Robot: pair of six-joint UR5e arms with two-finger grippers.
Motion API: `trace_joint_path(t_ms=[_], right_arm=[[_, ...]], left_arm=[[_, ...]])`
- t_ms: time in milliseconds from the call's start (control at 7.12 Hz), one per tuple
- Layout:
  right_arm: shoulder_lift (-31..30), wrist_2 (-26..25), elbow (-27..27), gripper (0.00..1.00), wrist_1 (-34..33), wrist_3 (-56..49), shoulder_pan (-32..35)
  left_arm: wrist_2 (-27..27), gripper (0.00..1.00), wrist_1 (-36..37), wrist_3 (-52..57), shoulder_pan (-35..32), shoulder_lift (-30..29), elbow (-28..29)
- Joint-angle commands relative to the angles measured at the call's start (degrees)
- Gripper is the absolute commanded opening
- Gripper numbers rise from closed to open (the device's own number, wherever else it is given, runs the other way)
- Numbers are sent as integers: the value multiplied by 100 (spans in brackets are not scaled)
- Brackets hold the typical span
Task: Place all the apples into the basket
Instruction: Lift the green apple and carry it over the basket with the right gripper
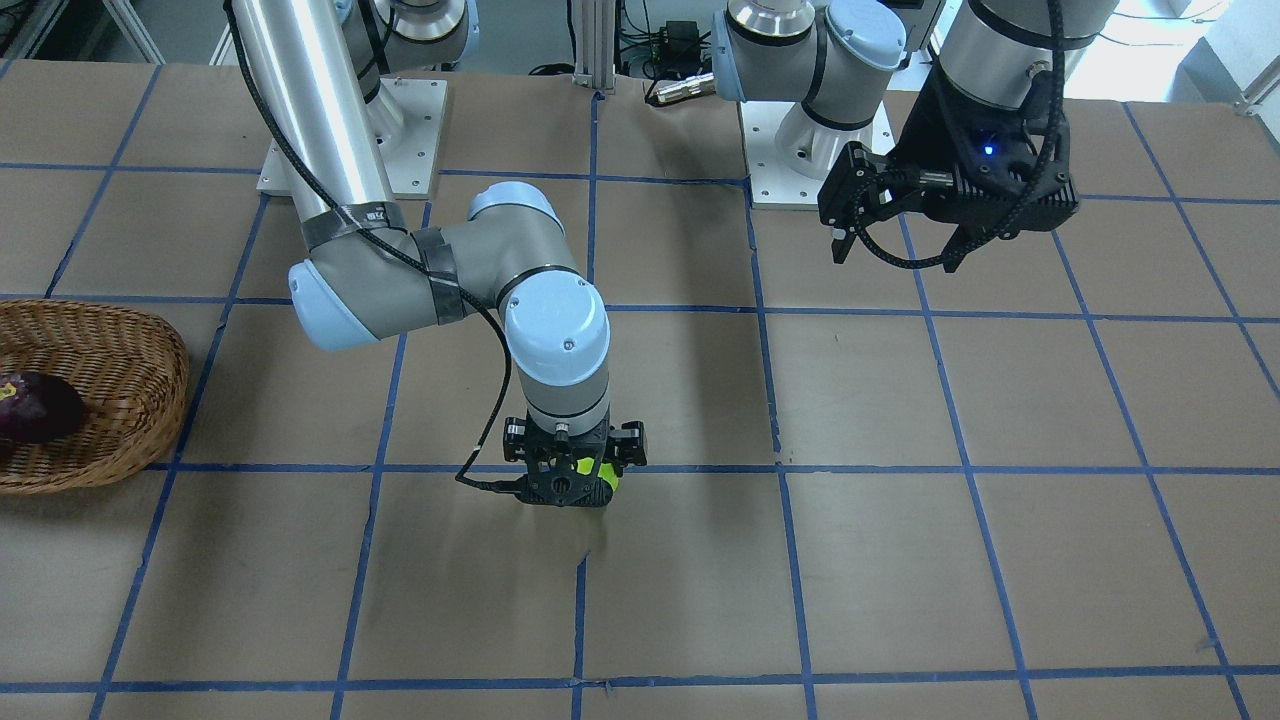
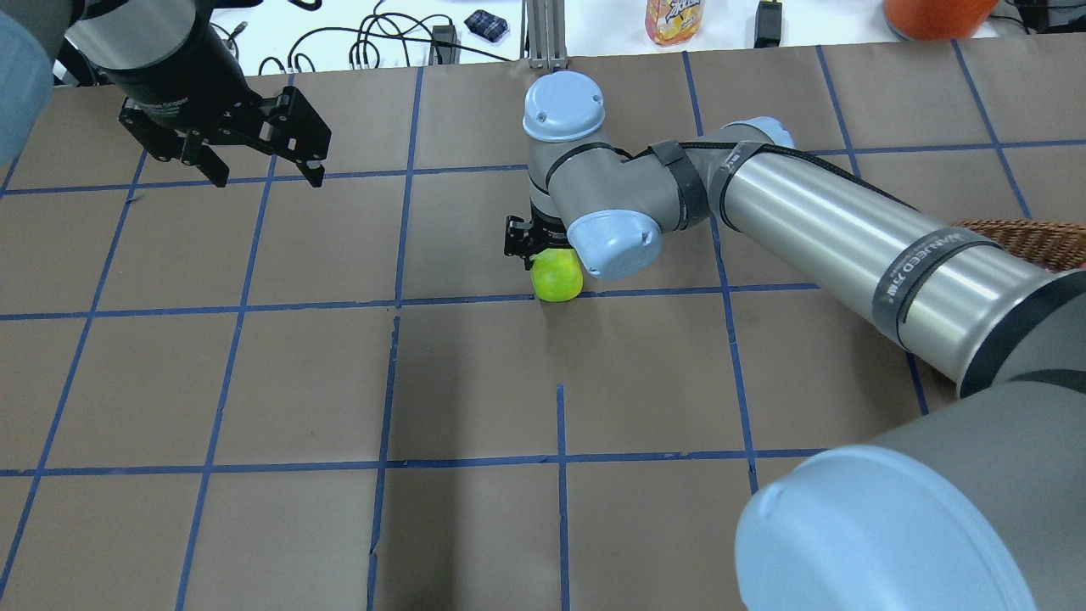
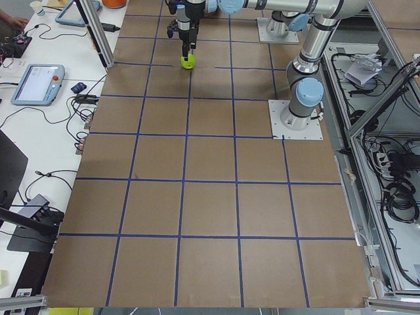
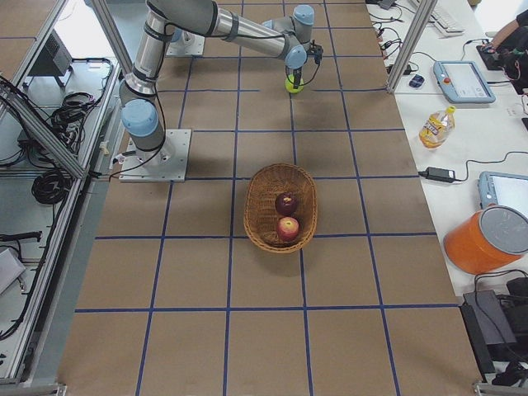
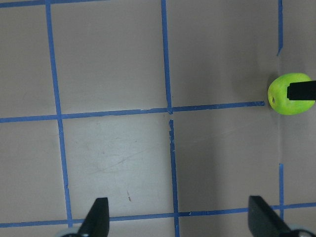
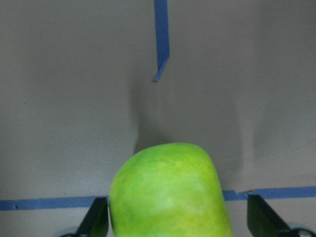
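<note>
At the right gripper point(image 6: 177, 217), the jaws stand wide apart and hover just above the green apple point(image 6: 170, 190), which rests on the table point(image 6: 64, 98) by a blue tape line point(image 6: 44, 203). Nothing is gripped. One finger point(image 6: 97, 220) lines up with the fruit's edge; the opposite side shows a clear gap.

Risk, as judged: on closing, the near finger meets the fruit first and shoves or rolls it. That would give an off-centre hold on a smooth, round surface, which could slip out during the lift.

The basket point(image 4: 252, 206) is well apart and holds the red apple point(image 4: 288, 229) and maroon apple point(image 4: 286, 201). A loose grip could drop the fruit in transit, and a high release could bounce it off those two.

The left gripper point(image 2: 265, 174) hangs far aside, jaws spread, empty; no obstruction.
</note>
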Motion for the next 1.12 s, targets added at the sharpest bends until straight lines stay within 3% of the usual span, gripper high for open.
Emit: trace_joint_path(t_ms=[0,140,281,421,702,982], right_arm=[[162,0,4,100,-35,-202,27],[170,-8,4,91,-43,-211,27],[153,-17,-22,51,9,-220,27],[144,-8,-65,25,9,-211,18],[-301,-17,-31,23,192,-568,-471],[-1196,-104,205,23,965,-1630,-1655]], left_arm=[[-13,100,-3,9,8,15,-22],[-13,100,-11,-70,9,6,-13],[-13,100,-72,-79,0,-3,5],[-13,100,-82,-70,0,-3,-4],[-13,100,-82,-70,0,6,-4],[-13,100,-82,-79,0,6,-22]])
